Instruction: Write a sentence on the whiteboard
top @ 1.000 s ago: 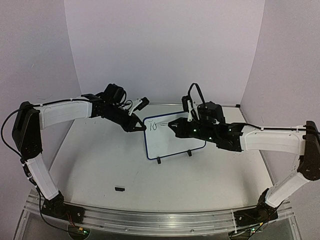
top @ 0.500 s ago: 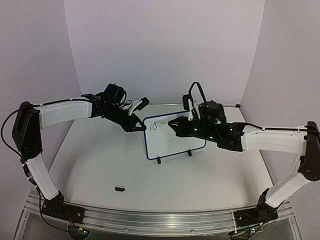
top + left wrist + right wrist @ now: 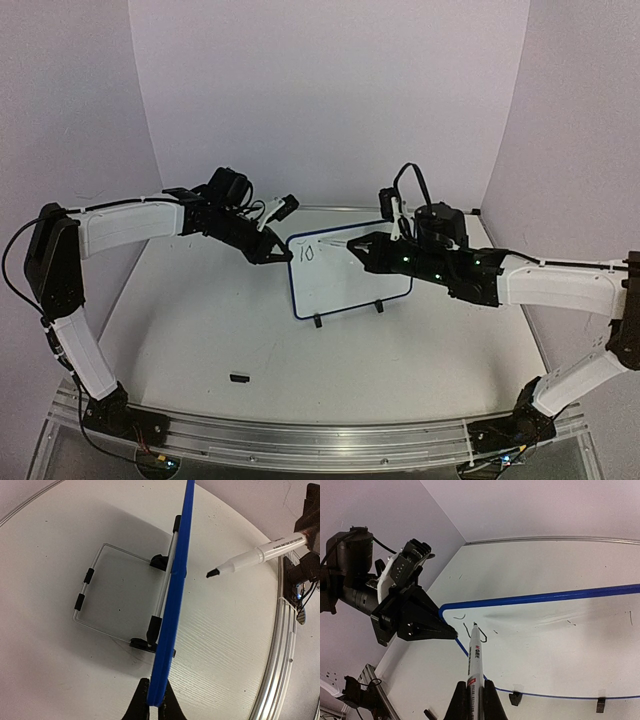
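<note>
White board face is mostly bare: the whiteboard (image 3: 352, 288) stands upright on its 2 black feet mid-table, near the back wall, tilted slightly toward the right arm. Only about 2 characters of the sentence (image 3: 308, 251) show, in thin black strokes at the upper left corner; they read roughly "To", the rest too small to tell. Left gripper (image 3: 272, 254) is closed on the board's blue rim at that same corner, fingers pinching the edge, steadying it. Right gripper (image 3: 362, 247) is closed around a black-and-white marker (image 3: 475, 661), tip pointed at the board just right of the strokes. From the left wrist view the tip sits just off the surface, a small gap showing, so no stroke is being laid at this instant. Judgement: task is in its early part, first word unfinished and nearly the whole sentence left to write. A small black piece (image 3: 238, 378) lies on the table (image 3: 190, 320) near the front; possibly the cap, cannot confirm.
</note>
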`<control>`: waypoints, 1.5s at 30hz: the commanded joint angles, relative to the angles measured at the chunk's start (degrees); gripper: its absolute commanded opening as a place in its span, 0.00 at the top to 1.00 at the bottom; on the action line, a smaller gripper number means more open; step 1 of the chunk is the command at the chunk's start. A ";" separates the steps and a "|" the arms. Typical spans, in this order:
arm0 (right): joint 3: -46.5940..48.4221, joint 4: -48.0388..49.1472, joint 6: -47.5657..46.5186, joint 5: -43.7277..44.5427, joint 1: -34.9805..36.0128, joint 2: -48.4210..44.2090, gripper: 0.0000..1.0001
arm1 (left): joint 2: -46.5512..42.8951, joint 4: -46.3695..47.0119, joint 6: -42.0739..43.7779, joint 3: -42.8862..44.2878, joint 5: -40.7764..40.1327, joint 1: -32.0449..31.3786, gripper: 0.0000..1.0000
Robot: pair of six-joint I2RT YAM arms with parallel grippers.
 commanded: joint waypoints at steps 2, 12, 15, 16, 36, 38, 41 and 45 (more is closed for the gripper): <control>-0.32 2.05 1.11 -1.98 -0.98 0.95 1.00 | 0.55 -1.40 1.30 1.79 -2.11 -0.48 1.00; -0.08 2.84 1.87 -2.98 -2.15 2.40 1.00 | 0.81 -1.45 1.33 1.83 -2.14 -0.46 1.00; 0.16 2.94 2.09 -3.28 -2.35 2.95 1.00 | 0.80 -1.42 1.30 1.80 -2.20 -0.46 1.00; 0.17 2.94 2.17 -3.36 -2.40 3.09 1.00 | 0.80 -1.42 1.33 1.79 -2.21 -0.46 1.00; 1.00 2.90 1.65 -3.49 -2.48 5.26 1.00 | 0.89 -1.46 1.42 1.88 -2.43 -0.46 1.00; 0.69 2.85 1.93 -3.60 -2.54 5.47 1.00 | 0.90 -1.45 1.39 1.88 -2.40 -0.46 1.00; -0.02 2.68 2.41 -3.31 -2.49 5.85 1.00 | 0.89 -1.42 1.38 1.88 -2.41 -0.48 1.00; -0.27 1.98 2.25 -2.18 -2.51 5.54 1.00 | 0.91 -1.50 1.41 1.88 -2.43 -0.46 1.00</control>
